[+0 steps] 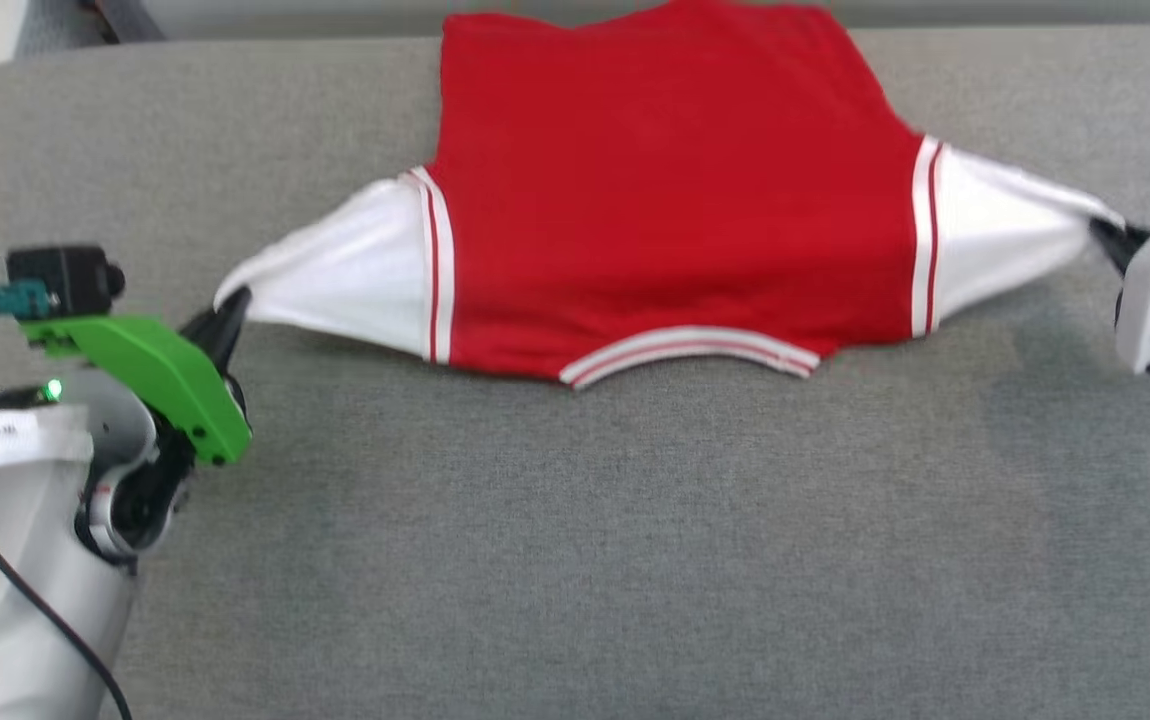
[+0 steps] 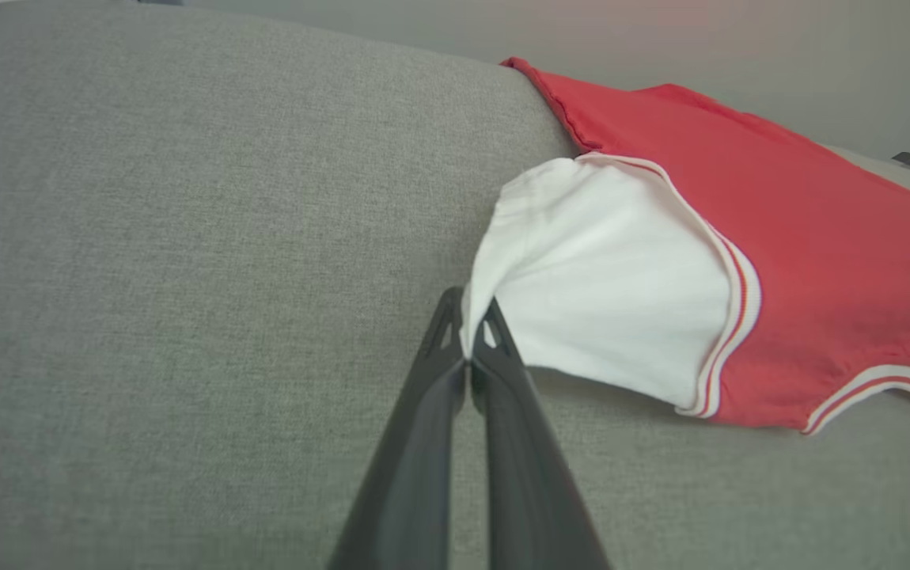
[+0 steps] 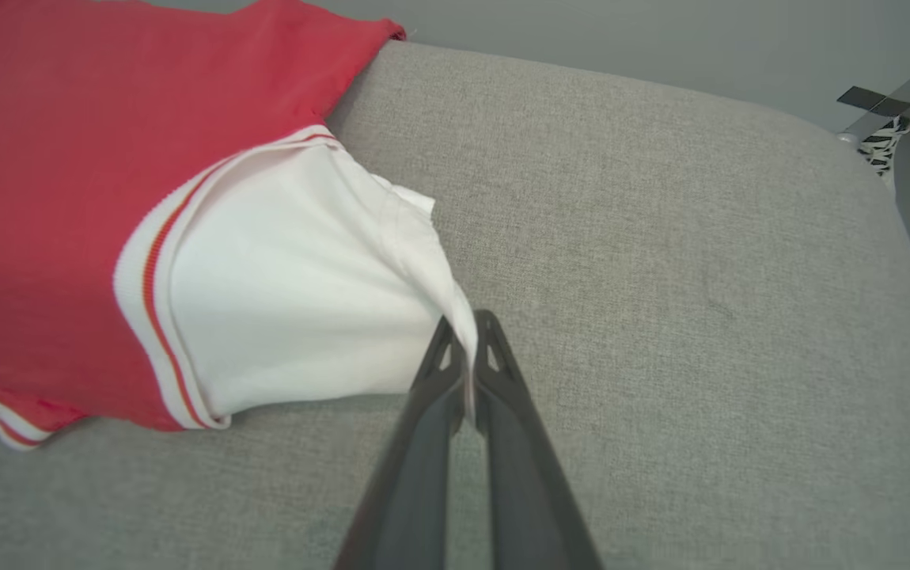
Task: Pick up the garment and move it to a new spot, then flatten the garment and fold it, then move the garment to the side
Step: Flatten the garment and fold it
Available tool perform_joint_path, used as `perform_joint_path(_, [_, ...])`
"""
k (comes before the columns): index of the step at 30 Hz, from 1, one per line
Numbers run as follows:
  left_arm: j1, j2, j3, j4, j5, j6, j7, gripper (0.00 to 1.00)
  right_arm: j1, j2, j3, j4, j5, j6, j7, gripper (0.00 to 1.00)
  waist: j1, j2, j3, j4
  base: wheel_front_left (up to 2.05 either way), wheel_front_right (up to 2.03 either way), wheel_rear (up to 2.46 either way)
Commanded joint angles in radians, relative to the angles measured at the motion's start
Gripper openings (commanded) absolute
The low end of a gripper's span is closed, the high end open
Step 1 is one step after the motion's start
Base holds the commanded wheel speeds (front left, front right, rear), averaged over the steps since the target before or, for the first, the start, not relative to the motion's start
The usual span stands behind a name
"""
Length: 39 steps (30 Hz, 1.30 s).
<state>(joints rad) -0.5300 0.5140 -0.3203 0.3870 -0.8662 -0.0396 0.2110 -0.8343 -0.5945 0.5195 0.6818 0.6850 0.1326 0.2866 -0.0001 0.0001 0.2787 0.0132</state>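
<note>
A grey fabric-covered surface (image 1: 575,560) spans the head view, and the shirt (image 1: 675,200) lies spread across its far half, plain red side up. The shirt's neck end points toward the robot, while its far end reaches the back edge of the surface and drapes over it.

The 2 white sleeves are drawn out sideways into tapering points. The left sleeve (image 1: 345,275) stretches toward the left gripper (image 1: 232,310), and the right sleeve (image 1: 1005,235) stretches toward the right gripper (image 1: 1110,235). The red body rests on the surface between them, with shallow creases running across it.

In the left wrist view, the left gripper (image 2: 467,321) has its 2 dark fingers pressed together on a pinch of white cloth at the sleeve's tip, low over the surface. In the right wrist view, the right gripper (image 3: 467,336) is clamped the same way on the edge of the other sleeve, a thin fold of cloth caught between its fingertips.

A green bracket (image 1: 160,375) on the left wrist carries a small black camera (image 1: 65,278).

White bands with red stripes edge each sleeve seam, and a curved striped neck band (image 1: 690,350) lies at the shirt's near edge.
</note>
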Motion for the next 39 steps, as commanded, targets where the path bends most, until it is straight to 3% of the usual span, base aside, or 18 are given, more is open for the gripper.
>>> perform_joint_path(1, [0.044,0.019,0.006,-0.023,-0.017,0.021,0.013,0.0,0.039,-0.02,-0.007,-0.01,0.017,-0.002,0.011,0.0,0.0001,-0.0001,-0.089,0.007,0.0,0.0,0.0])
perform_joint_path(10, [0.288,0.053,-0.014,-0.191,-0.078,0.1,0.133,0.0,0.274,-0.073,-0.054,-0.105,0.084,-0.002,0.113,0.0,0.0001,-0.0001,-0.212,0.007,0.0,0.0,0.0])
perform_joint_path(21, [0.571,0.102,-0.033,-0.391,-0.149,0.198,0.243,0.0,0.592,-0.103,-0.209,-0.278,0.114,-0.002,0.268,0.0,0.0001,-0.0001,-0.319,0.002,0.0,0.0,0.0])
perform_joint_path(30, [0.718,0.108,-0.028,-0.499,-0.192,0.255,0.261,0.0,0.821,-0.059,-0.369,-0.428,0.08,-0.002,0.379,0.0,0.0001,-0.0001,-0.341,-0.003,0.0,0.0,0.0])
perform_joint_path(37, [0.747,0.105,-0.032,-0.551,-0.189,0.267,0.251,0.0,0.893,0.0,-0.478,-0.53,0.026,-0.002,0.441,0.0,0.0001,-0.0001,-0.315,-0.002,0.0,0.0,0.0])
perform_joint_path(38, [0.743,0.106,-0.034,-0.559,-0.188,0.267,0.255,0.0,0.893,0.006,-0.494,-0.547,0.017,-0.002,0.447,0.31,0.0001,-0.0001,-0.307,0.0,0.0,0.0,0.0])
perform_joint_path(39, [0.739,0.105,-0.035,-0.566,-0.189,0.267,0.258,0.0,0.892,0.012,-0.505,-0.561,0.013,-0.002,0.452,0.86,0.0001,-0.0001,-0.3,0.001,0.0,0.0,0.0])
